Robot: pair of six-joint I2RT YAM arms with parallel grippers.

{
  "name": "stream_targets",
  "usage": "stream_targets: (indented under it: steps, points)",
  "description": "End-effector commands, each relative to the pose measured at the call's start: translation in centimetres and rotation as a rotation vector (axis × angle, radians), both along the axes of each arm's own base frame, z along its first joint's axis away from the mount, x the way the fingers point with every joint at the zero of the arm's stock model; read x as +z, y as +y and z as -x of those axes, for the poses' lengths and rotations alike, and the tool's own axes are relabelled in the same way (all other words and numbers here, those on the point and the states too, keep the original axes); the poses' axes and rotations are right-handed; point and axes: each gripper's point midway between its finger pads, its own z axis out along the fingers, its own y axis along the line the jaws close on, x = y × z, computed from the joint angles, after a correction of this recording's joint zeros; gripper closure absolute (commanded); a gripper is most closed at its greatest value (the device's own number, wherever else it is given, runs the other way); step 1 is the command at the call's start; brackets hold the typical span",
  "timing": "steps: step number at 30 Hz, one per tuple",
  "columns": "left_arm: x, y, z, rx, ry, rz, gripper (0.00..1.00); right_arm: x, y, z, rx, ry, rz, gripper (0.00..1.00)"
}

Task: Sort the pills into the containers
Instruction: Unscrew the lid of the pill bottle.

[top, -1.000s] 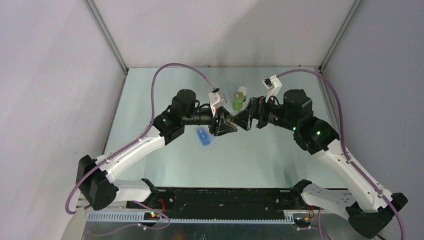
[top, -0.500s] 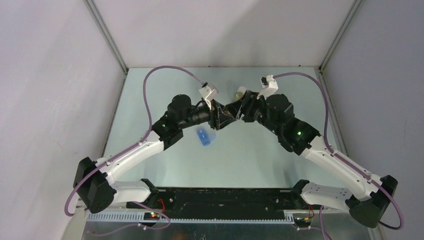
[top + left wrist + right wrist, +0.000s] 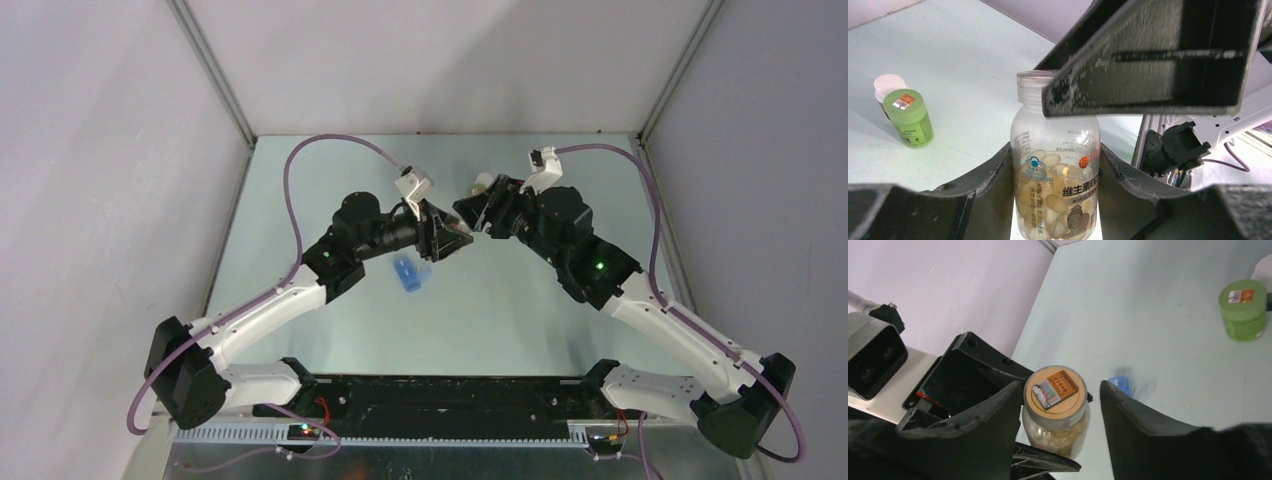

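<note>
**Left end effector** (image 3: pixel 1055 152): closed on the pill bottle (image 3: pixel 1055 180). In the left wrist view, its two curved fingers (image 3: pixel 993 185) press against opposite sides of the clear body at lower centre of the frame. The bottle stands upright in that frame and holds pale yellow capsules.

**Right end effector** (image 3: pixel 1060 386): positioned over the bottle cap (image 3: pixel 1053 390), one finger on each side.
- In the right wrist view, the finger left of the cap lies against or just beside it.
- The finger on the right shows a narrow gap.
- The cap is not clamped.

**Location:** in the top view, both end effectors meet at upper centre of the frame, above the bench (image 3: pixel 500 310).

**Other items:**
- A green bottle (image 3: pixel 908 117) sits at the left of the left wrist view, with a white-capped bottle (image 3: pixel 888 85) touching it from behind.
- A small blue container (image 3: pixel 410 272) lies on the bench just below the left end effector in the top view.
</note>
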Motion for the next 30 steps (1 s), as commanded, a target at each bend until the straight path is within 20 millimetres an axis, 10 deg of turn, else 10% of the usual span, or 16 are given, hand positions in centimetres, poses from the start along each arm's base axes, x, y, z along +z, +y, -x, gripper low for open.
stream_targets:
  steps: [1,4,10,19,25,30]
  points:
    - [2.2,0.3,0.8,-0.014,-0.058,0.057,1.0,1.9,-0.8,0.0,-0.013,-0.052,-0.035,0.28]
    - [2.0,0.4,0.8,-0.015,-0.055,0.052,1.0,1.8,-0.8,-0.2,-0.01,-0.049,-0.035,0.25]
    - [2.3,0.4,0.8,-0.013,-0.057,0.057,1.0,1.3,-0.6,-0.4,0.025,-0.021,-0.045,0.51]
    - [2.1,0.4,0.9,-0.018,-0.056,0.05,1.0,1.3,0.1,0.4,0.106,-0.035,-0.031,0.35]
    - [2.1,0.3,0.8,-0.019,-0.05,0.048,1.0,0.9,0.4,0.4,0.138,-0.036,-0.019,0.52]
    - [2.2,0.2,1.3,-0.042,-0.05,0.052,1.0,1.1,-0.1,0.7,0.18,-0.066,0.006,0.93]
